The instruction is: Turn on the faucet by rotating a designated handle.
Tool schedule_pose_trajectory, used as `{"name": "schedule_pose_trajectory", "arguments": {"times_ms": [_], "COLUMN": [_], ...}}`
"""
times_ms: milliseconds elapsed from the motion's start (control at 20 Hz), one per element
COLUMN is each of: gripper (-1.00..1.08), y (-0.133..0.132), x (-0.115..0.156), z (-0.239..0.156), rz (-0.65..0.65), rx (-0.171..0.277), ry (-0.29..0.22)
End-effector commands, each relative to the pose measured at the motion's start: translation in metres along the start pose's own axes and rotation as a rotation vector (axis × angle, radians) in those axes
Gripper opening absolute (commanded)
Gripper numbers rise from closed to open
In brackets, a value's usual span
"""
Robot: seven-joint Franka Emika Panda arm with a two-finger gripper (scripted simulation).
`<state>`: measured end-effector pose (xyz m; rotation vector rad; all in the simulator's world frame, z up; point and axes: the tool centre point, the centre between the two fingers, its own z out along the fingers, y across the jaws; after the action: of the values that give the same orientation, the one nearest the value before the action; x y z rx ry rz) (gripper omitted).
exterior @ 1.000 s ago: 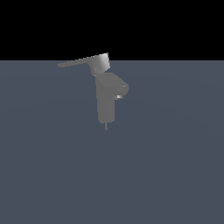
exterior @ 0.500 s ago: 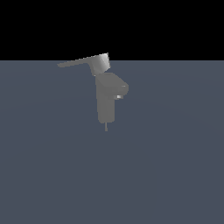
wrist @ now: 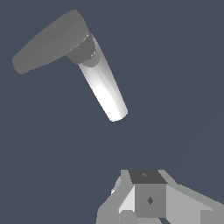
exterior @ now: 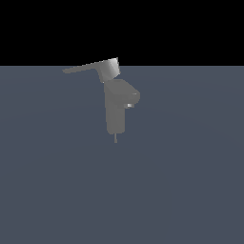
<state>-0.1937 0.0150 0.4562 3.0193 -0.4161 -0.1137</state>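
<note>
The claw [wrist: 148, 205] appears only in the wrist view, as a white and grey body at the frame edge. Its fingertips are cut off, so finger spacing cannot be determined. The exterior view shows no arm.

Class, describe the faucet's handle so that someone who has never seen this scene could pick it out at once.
On the plain dark blue-grey floor stands one small grey faucet. At its top sits the handle: a long, thin, flat blade on a chunky hub, stretching toward the exterior view's left. The short stubby spout, lower down, points the opposite way.
</note>
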Motion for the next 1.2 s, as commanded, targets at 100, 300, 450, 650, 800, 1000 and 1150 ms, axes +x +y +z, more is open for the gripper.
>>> {"name": "schedule_pose_trajectory", "arguments": {"times_ms": [100, 300, 450, 650, 800, 1000, 1150], "gripper": [-1.0, -1.0, -1.0, -1.0, -1.0, -1.0, -1.0], "y": [-0.016, -0.03, -0.042, -0.058, -0.07, -0.087, -0.1], "x": [0.02, 0.037, 0.05, 0.066, 0.078, 0.094, 0.105], "z": [0.004, 0.008, 0.013, 0.02, 0.027, 0.037, 0.045], "rz": [0.093, 0.173, 0.232, 0.309, 0.367, 0.444, 0.502], "rx": [-0.017, -0.03, -0.038, -0.046, -0.051, -0.055, -0.056], "ry": [-0.002, -0.003, -0.004, -0.006, -0.007, -0.01, -0.013]}}
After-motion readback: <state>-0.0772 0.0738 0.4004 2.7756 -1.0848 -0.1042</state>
